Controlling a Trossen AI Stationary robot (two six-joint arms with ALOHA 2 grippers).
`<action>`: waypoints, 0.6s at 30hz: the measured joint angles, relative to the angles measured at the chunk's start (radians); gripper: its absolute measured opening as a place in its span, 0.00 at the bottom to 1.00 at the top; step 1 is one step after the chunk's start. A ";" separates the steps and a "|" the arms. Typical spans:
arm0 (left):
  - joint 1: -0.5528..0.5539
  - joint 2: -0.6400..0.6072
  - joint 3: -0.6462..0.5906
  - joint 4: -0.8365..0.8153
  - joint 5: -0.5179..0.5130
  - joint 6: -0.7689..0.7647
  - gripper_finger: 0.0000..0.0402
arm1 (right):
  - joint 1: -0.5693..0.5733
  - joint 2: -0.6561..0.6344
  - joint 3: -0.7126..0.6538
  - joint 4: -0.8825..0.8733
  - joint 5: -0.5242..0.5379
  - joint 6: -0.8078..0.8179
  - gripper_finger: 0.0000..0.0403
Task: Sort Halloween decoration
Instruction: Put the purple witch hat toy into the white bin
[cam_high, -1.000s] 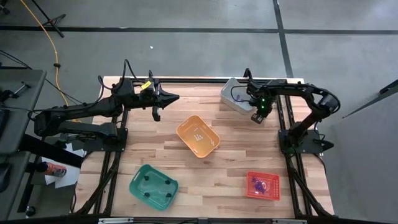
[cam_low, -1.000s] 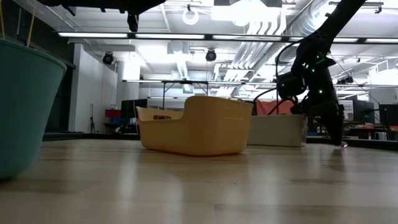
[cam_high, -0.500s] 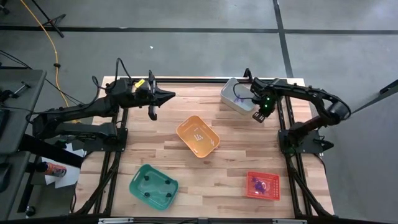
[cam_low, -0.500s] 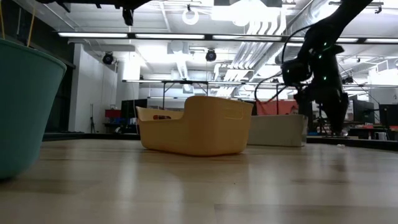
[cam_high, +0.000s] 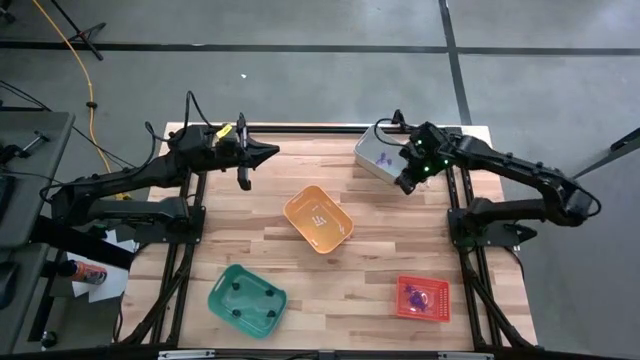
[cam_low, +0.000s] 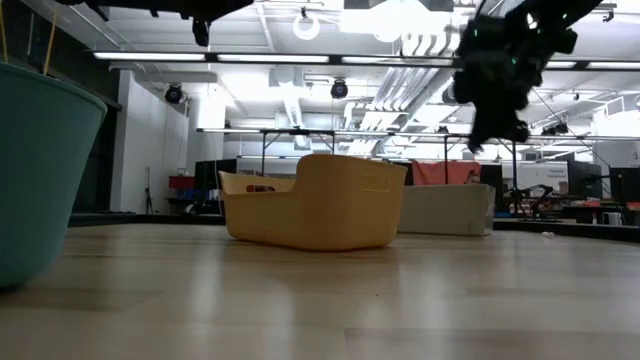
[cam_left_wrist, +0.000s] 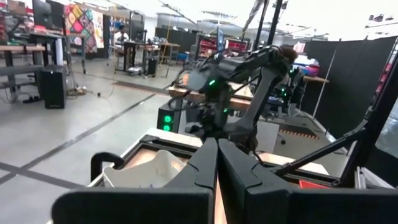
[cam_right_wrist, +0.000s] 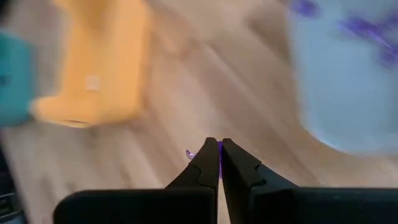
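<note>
My right gripper (cam_high: 404, 185) hangs above the table just beside the grey bin's (cam_high: 376, 158) near right corner, shut on a tiny purple trinket (cam_right_wrist: 189, 154). In the low view it (cam_low: 480, 148) sits well above the tabletop. More purple trinkets lie in the grey bin (cam_right_wrist: 348, 74) and in the red bin (cam_high: 421, 298). The orange bin (cam_high: 318, 219) holds whitish pieces and the green bin (cam_high: 247, 298) holds black ones. My left gripper (cam_high: 274, 151) waits shut, high over the table's far left part, pointing right. My right gripper pinches the purple trinket between its two fingertips (cam_right_wrist: 211, 158). A bit of purple (cam_right_wrist: 219, 151) shows in the slit between them, and a small part (cam_right_wrist: 189, 154) sticks out to one side. The trinket is lifted clear of the table.
The orange bin stands mid-table, the green bin near the near left edge, the red bin near the near right edge and the grey bin at the far right. Bare wood lies between them. Black frame rails run along both sides of the table.
My right gripper has risen from close to the tabletop to well above it. It has also shifted a little toward the table's left, along the grey bin's near side, and its arm has stretched out. My left gripper has drifted slightly left.
</note>
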 joint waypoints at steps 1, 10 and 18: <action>0.000 0.000 0.000 -0.007 0.000 0.000 0.00 | 0.033 -0.007 0.000 0.036 -0.010 0.019 0.00; 0.000 0.000 0.000 -0.028 0.000 -0.010 0.00 | 0.353 0.025 0.000 0.494 0.000 0.087 0.00; -0.003 0.044 0.001 0.039 0.023 -0.116 0.00 | 0.429 0.063 0.001 1.033 0.157 0.078 0.00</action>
